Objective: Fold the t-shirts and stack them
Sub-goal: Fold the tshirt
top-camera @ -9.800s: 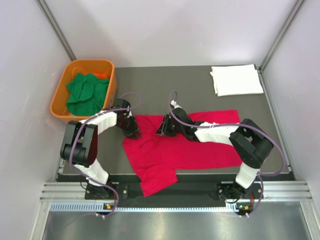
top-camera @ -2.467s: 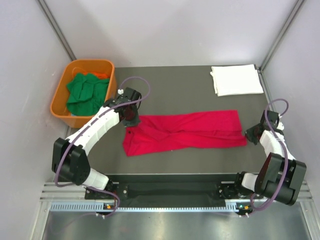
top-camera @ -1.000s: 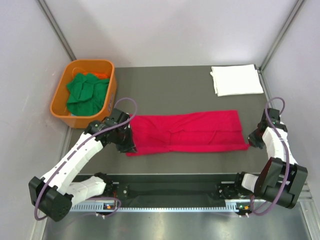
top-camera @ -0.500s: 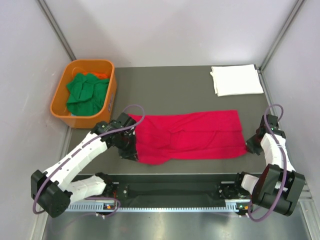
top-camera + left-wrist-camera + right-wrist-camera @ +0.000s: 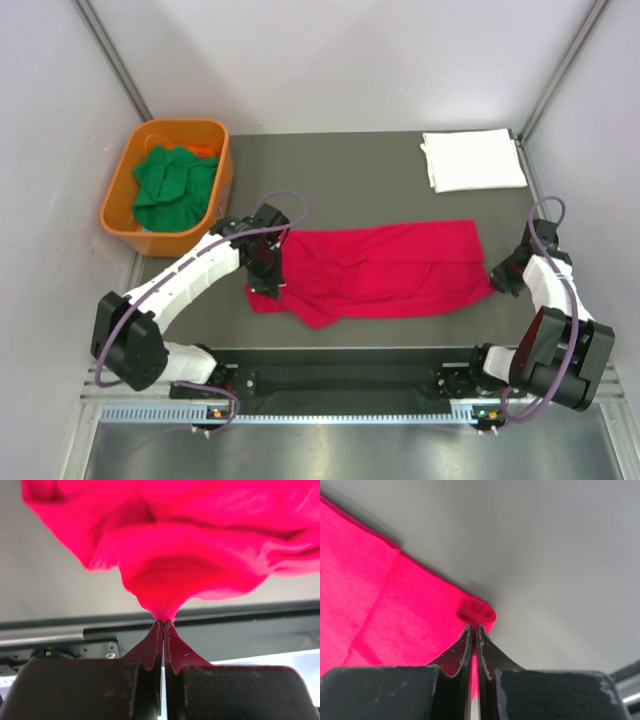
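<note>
A bright red t-shirt (image 5: 380,268) lies as a long band across the middle of the table. My left gripper (image 5: 268,283) is shut on its left end; in the left wrist view the red cloth (image 5: 200,555) bunches out from the pinched jaw tips (image 5: 163,622). At the band's right end, my right gripper (image 5: 497,272) is shut on the near corner, where a small roll of red cloth (image 5: 476,611) sits at the closed tips (image 5: 473,627). A folded white t-shirt (image 5: 472,158) rests at the far right. Crumpled green t-shirts (image 5: 172,185) fill the tub.
The orange plastic tub (image 5: 119,185) stands at the far left on the table. Grey side walls close in both flanks. The metal rail (image 5: 350,385) carrying the arm bases runs along the near edge.
My left gripper has carried the shirt's left end up and slightly toward the near edge, and the near-left cloth now bulges forward. The right gripper has moved out to the shirt's right end.
</note>
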Tool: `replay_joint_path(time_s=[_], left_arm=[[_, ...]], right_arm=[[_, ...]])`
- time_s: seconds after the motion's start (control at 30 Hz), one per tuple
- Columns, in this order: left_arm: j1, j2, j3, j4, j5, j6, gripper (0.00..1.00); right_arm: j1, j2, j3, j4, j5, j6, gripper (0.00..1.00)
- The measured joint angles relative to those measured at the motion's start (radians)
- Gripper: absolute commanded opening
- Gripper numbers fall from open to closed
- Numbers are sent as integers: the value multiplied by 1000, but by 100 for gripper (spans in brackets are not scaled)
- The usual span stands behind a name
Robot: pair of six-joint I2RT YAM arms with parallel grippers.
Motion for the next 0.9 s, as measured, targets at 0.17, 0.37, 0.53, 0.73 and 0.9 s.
replay_joint_path(time_s=[0.17,0.37,0.53,0.73,0.9], left_arm=[[36,89,93,22,-29,18,0],[99,151,161,53,-55,50,0],[177,178,177,71,-49,79,0],[220,229,192,96,-23,102,0],[229,256,194,109,-20,117,0]], right_arm=[[0,36,28,31,-23,-10,0],[0,107,53,69,-34,-13,0],[0,148,72,83,-38,-14,0],[0,185,84,108,-62,-13,0],[0,206,92,111,-84,-13,0]])
